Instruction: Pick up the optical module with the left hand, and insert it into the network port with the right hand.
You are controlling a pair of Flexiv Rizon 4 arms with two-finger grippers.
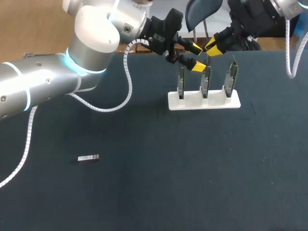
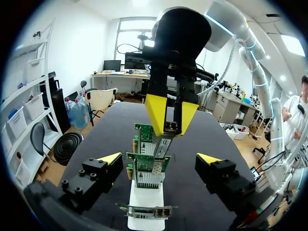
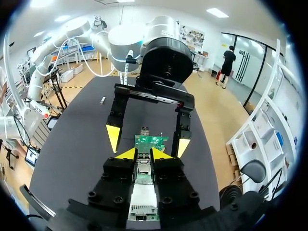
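right pincer (image 3: 143, 155) narrow, gripping an optical module (image 2: 164, 143), tilted, nose down at the middle card (image 1: 206, 83); left pincer (image 1: 195, 57) wide, alongside; spare module (image 1: 89, 158) lies flat on the desk (image 1: 144, 192), long axis crosswise

Dark table (image 1: 159, 192). Toward the far right sits a white holder (image 1: 217, 103) with three network cards (image 1: 231, 77) standing upright in a row. The left arm (image 1: 57, 79) comes in from the left, a white coiled cable (image 1: 128, 91) hanging off it. The left gripper (image 1: 197, 57) is right above the left and middle cards with its yellow tips spread apart. The right gripper (image 1: 212, 48) drops in from the far right, tips close together, just beside the left one. A small silver optical module (image 1: 88, 158) lies flat near-left, well apart from everything.
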